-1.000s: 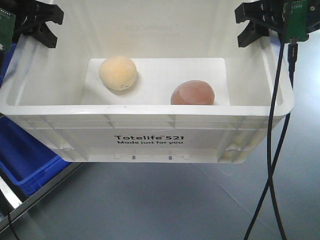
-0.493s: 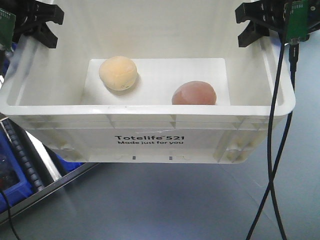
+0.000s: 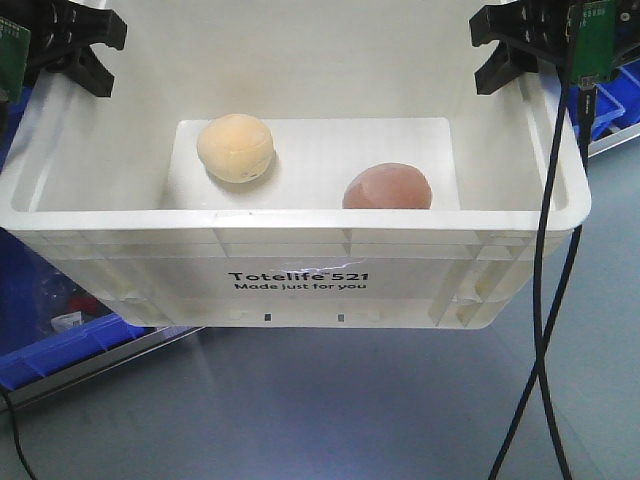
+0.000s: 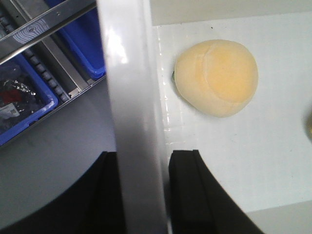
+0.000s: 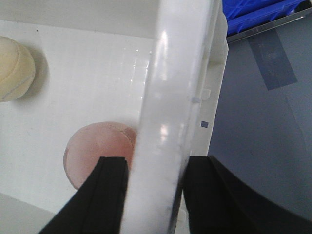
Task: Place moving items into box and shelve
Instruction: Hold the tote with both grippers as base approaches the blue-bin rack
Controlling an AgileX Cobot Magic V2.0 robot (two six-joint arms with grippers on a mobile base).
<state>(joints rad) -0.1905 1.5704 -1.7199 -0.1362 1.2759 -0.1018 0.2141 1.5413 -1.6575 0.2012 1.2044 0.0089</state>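
Observation:
The cream-white box [image 3: 300, 222] with black "Totelife 521" print hangs above the floor between my two grippers. My left gripper [image 3: 70, 50] is shut on its left wall, one finger inside and one outside, as the left wrist view shows [image 4: 144, 156]. My right gripper [image 3: 515, 45] is shut on the right wall [image 5: 180, 73] in the same way [image 5: 156, 163]. Both moving items lie on the box floor. The pale cream-yellow ball [image 3: 235, 148] [image 4: 217, 77] is at back left. The pinkish-peach ball [image 3: 388, 188] [image 5: 95, 151] is at front right, partly behind the rim.
Blue bins [image 3: 50, 320] on a metal rack rail [image 4: 44, 24] lie low at the left, and another blue bin [image 3: 605, 100] [image 5: 253, 12] shows at upper right. Black cables [image 3: 545, 300] hang down the right side. Grey floor [image 3: 350, 400] lies below.
The box stays gripped and the balls barely shift. The background has slid: the blue bins and rail at the left changed position, and a blue bin came into view at upper right.

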